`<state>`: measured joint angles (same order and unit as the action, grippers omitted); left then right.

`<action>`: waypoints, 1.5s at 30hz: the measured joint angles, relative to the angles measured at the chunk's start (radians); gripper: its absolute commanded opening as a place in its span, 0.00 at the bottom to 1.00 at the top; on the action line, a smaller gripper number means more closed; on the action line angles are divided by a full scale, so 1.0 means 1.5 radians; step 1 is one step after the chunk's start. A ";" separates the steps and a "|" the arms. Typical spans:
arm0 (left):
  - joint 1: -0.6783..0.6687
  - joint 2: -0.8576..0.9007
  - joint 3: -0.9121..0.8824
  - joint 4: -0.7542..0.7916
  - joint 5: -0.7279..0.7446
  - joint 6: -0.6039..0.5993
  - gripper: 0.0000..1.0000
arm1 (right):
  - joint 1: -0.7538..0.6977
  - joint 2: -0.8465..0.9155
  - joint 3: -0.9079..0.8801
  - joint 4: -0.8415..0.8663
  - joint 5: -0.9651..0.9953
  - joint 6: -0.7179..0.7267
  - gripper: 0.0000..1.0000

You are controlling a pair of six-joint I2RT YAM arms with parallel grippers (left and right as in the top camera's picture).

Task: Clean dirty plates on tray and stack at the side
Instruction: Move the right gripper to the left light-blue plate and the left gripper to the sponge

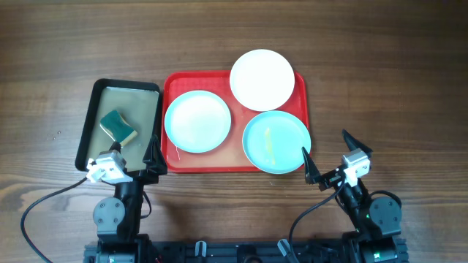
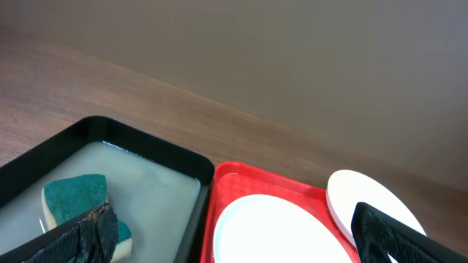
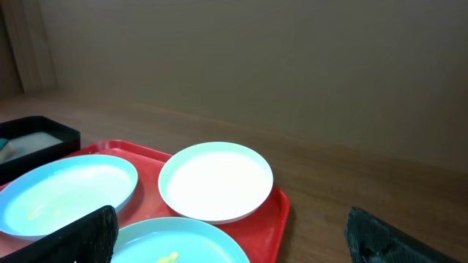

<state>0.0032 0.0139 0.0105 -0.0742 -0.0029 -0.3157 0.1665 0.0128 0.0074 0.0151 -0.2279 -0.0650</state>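
On the red tray [image 1: 219, 162] all three plates are lying face up. A pale blue plate [image 1: 197, 121] is filling its left end. A second pale blue plate [image 1: 276, 141] is sitting at its near right corner and poking just past the rim. The white plate [image 1: 262, 79] is overhanging its far rim. You are looking at a yellowish smear [image 1: 269, 140] on the right-hand blue plate; any marks on the other two are too faint to make out.

Just beside the red tray's left side, a black-rimmed tray [image 1: 135, 102] is holding cloudy liquid and a green-and-yellow sponge [image 1: 118, 126]. Your left gripper [image 1: 134, 150] is hovering over the near end of that black tray, beside the red tray's near left corner, with its fingers spread wide and gripping nothing. Your right gripper [image 1: 325, 142] is hanging just off the red tray's near right corner, likewise spread wide and empty. Both wrist views are cutting off the fingers at the bottom edge, showing only their dark tips.
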 measured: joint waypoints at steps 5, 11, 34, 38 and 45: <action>0.000 0.000 0.000 0.000 0.000 0.000 1.00 | 0.000 0.000 0.000 0.000 0.000 0.000 1.00; 0.000 0.000 0.000 0.000 0.000 0.000 1.00 | 0.000 0.000 0.000 0.001 0.000 0.000 1.00; 0.000 0.043 0.128 -0.022 0.004 0.027 1.00 | 0.000 0.002 0.052 0.124 0.000 0.000 1.00; 0.000 0.146 0.246 -0.099 0.008 0.055 1.00 | 0.000 0.057 0.103 0.123 0.000 0.000 1.00; 0.000 0.445 0.585 -0.393 0.025 0.131 1.00 | 0.000 0.348 0.344 0.048 -0.011 0.001 1.00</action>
<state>0.0032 0.6815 0.8886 -0.6632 0.0341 -0.1188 0.1665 0.5346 0.5228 0.0875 -0.2440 -0.0643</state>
